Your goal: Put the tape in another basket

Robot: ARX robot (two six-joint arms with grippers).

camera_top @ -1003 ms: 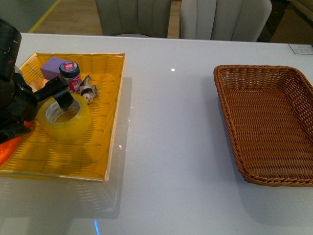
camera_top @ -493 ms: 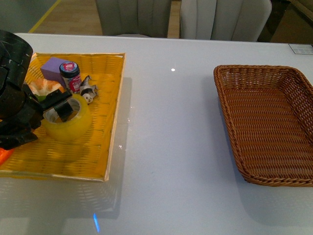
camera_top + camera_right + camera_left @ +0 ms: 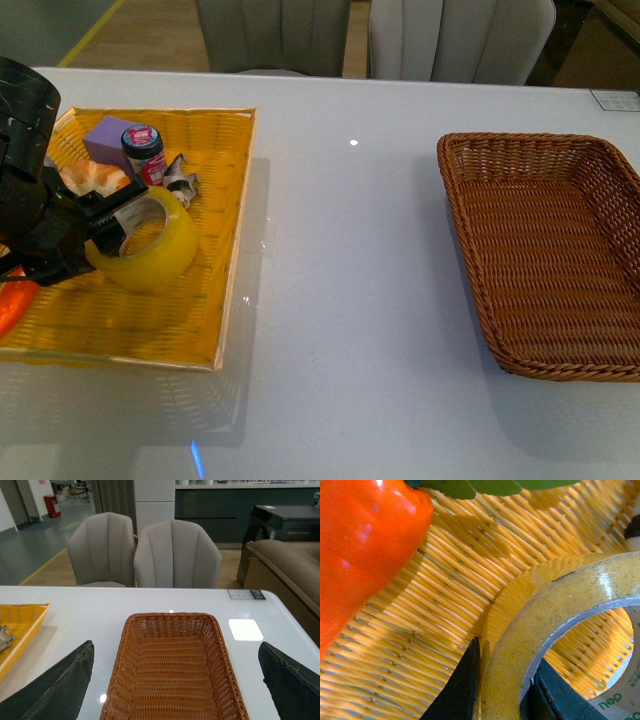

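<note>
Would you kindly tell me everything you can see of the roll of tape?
The tape is a wide roll, translucent yellowish with a pale inner core bearing some print. It sits tilted, opening upward, in the yellow basket. The left claw is shut on its wall, one finger inside, one outside.

Bright, even light; glare dot on table [image 3: 340, 330]; soft shadows.

White tabletop [image 3: 350, 300] stretches between the yellow tray [image 3: 215, 180] and the basket [image 3: 520, 140].
</note>
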